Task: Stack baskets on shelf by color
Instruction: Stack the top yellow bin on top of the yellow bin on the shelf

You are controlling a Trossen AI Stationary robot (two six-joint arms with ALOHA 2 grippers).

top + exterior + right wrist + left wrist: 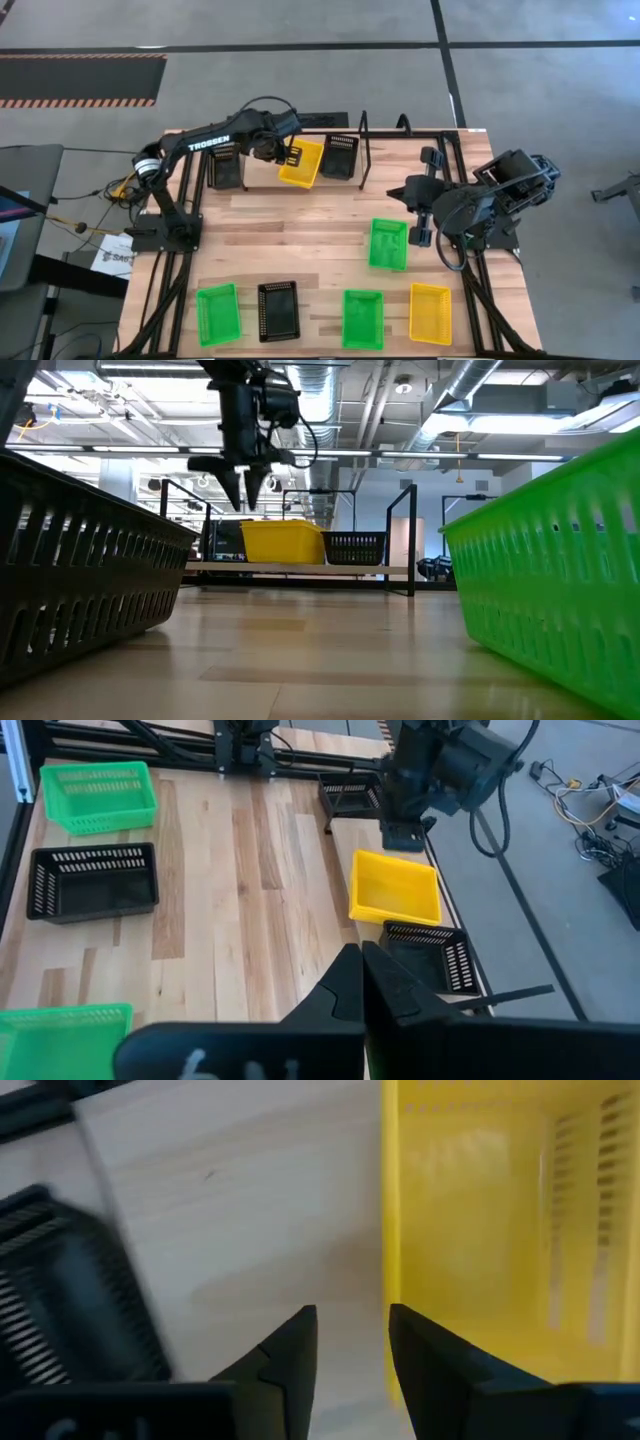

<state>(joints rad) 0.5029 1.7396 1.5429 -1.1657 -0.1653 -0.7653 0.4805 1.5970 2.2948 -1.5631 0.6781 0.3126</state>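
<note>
The shelf [262, 174] stands at the table's far edge. On its board [230, 1210] rest a skewed yellow basket [301, 163] and a black basket; another black basket [340, 156] stands on the table, left of the shelf. My left gripper [352, 1342] is open and hovers above the board, over the yellow basket's [500, 1230] side rim, clear of it in the low view [245, 488]. My right gripper [361, 965] is shut and waits at the table's right side [420, 216], above a green basket [388, 243].
Along the near edge sit a green basket [218, 313], a black one [278, 310], another green one [363, 318] and a yellow one [430, 312]. Bare tabletop [290, 235] lies between them and the shelf. The shelf's black wire end loops [363, 150] stand upright.
</note>
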